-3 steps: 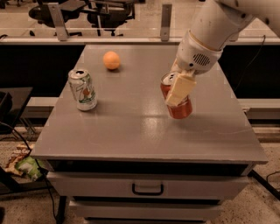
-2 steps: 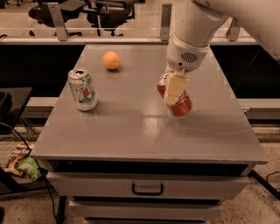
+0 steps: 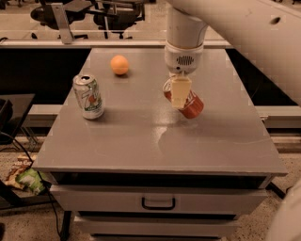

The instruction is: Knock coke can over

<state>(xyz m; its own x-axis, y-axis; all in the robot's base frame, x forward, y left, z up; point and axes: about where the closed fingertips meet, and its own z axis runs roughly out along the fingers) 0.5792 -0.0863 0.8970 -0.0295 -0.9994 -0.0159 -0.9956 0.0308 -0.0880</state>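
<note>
The red coke can (image 3: 193, 106) is on the grey table (image 3: 141, 141), right of centre. It leans steeply, with its silver top to the left and its base to the lower right. My gripper (image 3: 180, 92) hangs from the white arm directly over and in front of the can's upper half and hides part of it. It is against the can.
A white-and-green soda can (image 3: 88, 96) stands upright at the table's left. An orange (image 3: 119, 65) lies at the back left. A drawer with a handle (image 3: 158, 204) sits below the front edge. Office chairs (image 3: 84, 12) stand behind, and a crumpled bag (image 3: 28, 180) lies on the floor to the left.
The arm has swung left and the gripper has moved left with it. The coke can has gone from nearly upright to leaning steeply, top to the left.
</note>
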